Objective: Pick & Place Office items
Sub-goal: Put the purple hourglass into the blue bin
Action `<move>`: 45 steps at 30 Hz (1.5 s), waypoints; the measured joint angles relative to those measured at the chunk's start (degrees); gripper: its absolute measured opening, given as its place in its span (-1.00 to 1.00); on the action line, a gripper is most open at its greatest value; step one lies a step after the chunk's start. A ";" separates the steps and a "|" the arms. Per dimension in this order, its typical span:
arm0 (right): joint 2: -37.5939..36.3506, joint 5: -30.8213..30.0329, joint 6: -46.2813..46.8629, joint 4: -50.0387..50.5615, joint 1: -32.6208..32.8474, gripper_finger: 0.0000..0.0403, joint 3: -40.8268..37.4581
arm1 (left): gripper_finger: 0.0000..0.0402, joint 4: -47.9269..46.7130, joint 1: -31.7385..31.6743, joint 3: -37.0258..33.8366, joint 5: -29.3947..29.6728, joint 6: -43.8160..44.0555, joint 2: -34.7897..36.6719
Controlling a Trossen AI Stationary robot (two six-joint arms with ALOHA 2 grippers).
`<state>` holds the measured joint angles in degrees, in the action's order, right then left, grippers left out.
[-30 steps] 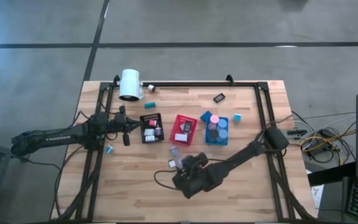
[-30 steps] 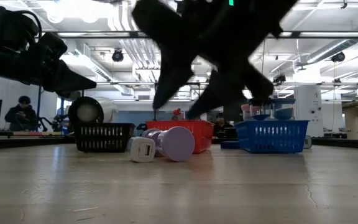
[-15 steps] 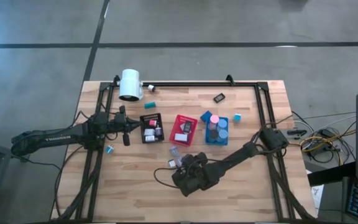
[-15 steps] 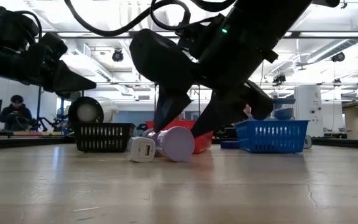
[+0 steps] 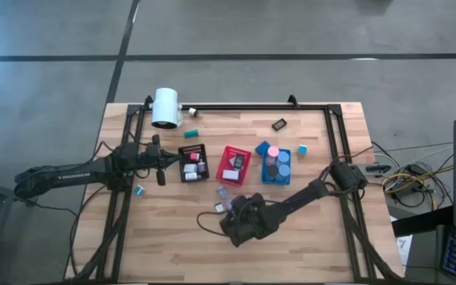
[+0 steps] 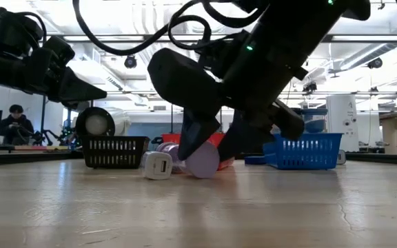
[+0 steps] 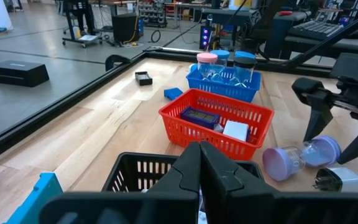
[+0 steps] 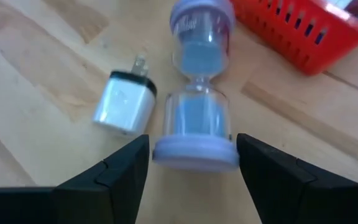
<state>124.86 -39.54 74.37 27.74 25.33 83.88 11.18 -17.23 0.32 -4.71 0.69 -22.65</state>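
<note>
Our right end effector (image 8: 191, 165) is spread wide, straddling the lavender hourglass (image 8: 197, 106) lying between its fingers, a white plug (image 8: 123, 102) just beside. Our left end effector (image 7: 199, 171) stays clenched over the black tray (image 7: 138, 174).

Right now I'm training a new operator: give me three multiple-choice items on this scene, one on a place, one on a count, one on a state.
1. Where does the lavender hourglass lie?
A. in the blue tray
B. on the table beside the white plug
C. in the black tray

2. How many trays stand in the row?
A. three
B. two
C. five

3. The right hand is:
A. shut, parked
B. out of view
C. open astride the hourglass

Answers:
1 B, the two lie side by side.
2 A, black, red, blue.
3 C, a finger either side.
</note>
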 joint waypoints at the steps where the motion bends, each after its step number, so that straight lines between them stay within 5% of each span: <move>1: 0.00 -0.52 0.00 -0.04 -0.03 0.16 0.00 | -0.97 -0.02 0.00 -0.01 0.00 0.00 0.00; 17: -0.09 -0.86 -1.63 -0.08 -0.23 -0.07 -0.74 | -0.97 -0.09 0.00 -0.02 0.02 0.00 0.00; 45: -8.22 0.62 -16.88 4.00 4.10 -0.07 3.89 | -0.97 -0.97 0.00 -0.02 0.04 0.00 0.02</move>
<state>116.63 -38.91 57.49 31.75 29.43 87.77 10.21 -17.23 0.30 -4.67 0.69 -22.63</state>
